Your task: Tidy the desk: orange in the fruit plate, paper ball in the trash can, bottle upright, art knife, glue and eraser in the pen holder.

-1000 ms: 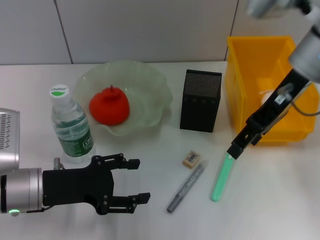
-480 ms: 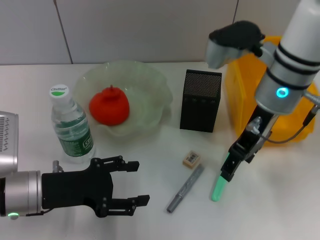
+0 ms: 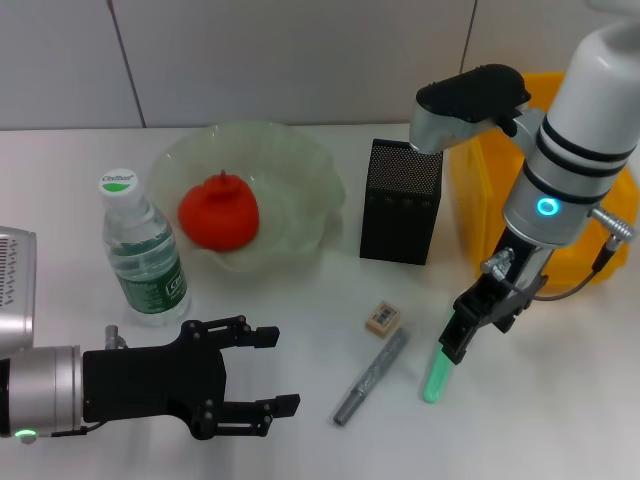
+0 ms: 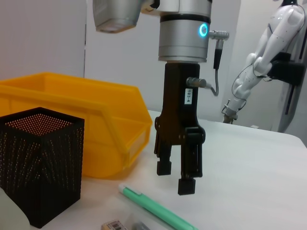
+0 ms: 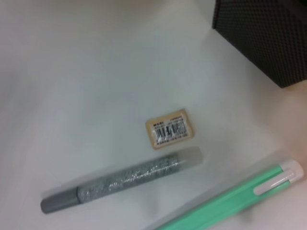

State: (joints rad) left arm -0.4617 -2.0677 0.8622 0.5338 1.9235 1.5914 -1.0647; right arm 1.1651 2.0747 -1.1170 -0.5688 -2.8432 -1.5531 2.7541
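The orange [image 3: 218, 212] lies in the pale green fruit plate [image 3: 312, 165]. The bottle [image 3: 143, 255] stands upright at the left. The black mesh pen holder [image 3: 400, 200] stands mid-table beside the yellow trash can [image 3: 470, 180]. The eraser [image 3: 382, 317], the grey glue and the mint-green art knife lie on the table in front of the holder. My right gripper [image 3: 458, 342] is open and empty just above the art knife's far end [image 4: 153, 211]. My left gripper [image 3: 275, 367] is open and empty at the front left. The paper ball is hidden.
The right wrist view shows the eraser [image 5: 169, 129], the art knife [image 5: 124, 179], the glue [image 5: 230, 199] and a corner of the pen holder [image 5: 268, 33]. The eraser sits close to the glue's far end. A white robot arm [image 4: 259, 62] stands beyond the table.
My right arm has lowered its gripper over the art knife. My left gripper has barely moved.
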